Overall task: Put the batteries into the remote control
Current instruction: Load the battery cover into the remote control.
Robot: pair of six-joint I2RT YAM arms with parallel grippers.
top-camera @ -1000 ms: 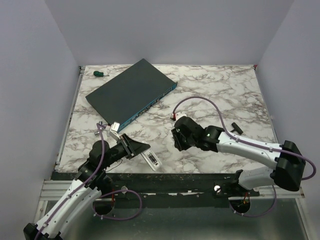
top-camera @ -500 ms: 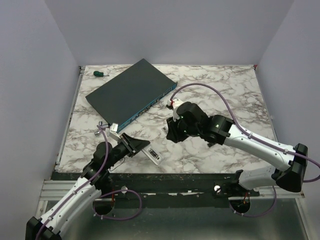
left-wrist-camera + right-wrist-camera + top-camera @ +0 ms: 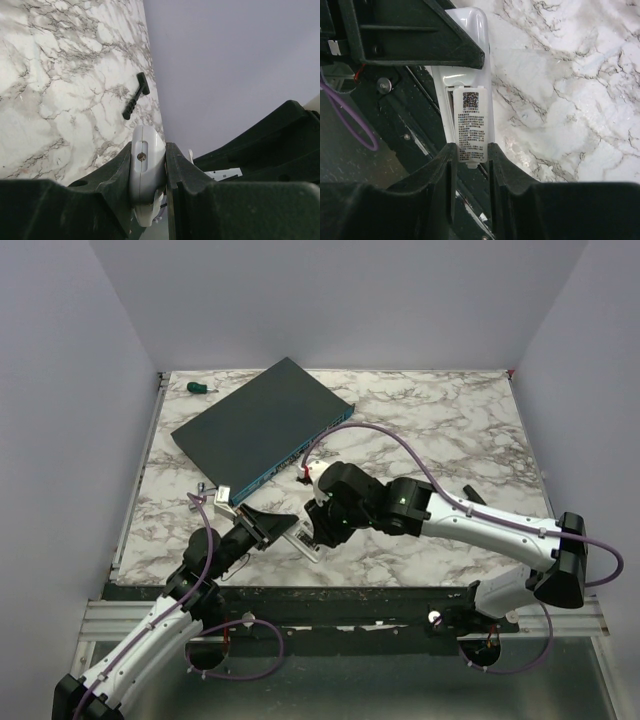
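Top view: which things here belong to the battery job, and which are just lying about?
Job: remote control, gripped by left gripper and right gripper.
Lying about: dark flat box, green-handled screwdriver, black T-shaped tool.

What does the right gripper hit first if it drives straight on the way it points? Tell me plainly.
Most likely a finger of the left gripper, which lies across the remote control dead ahead of the labelled cover that the right gripper holds. Depth is unclear, though.
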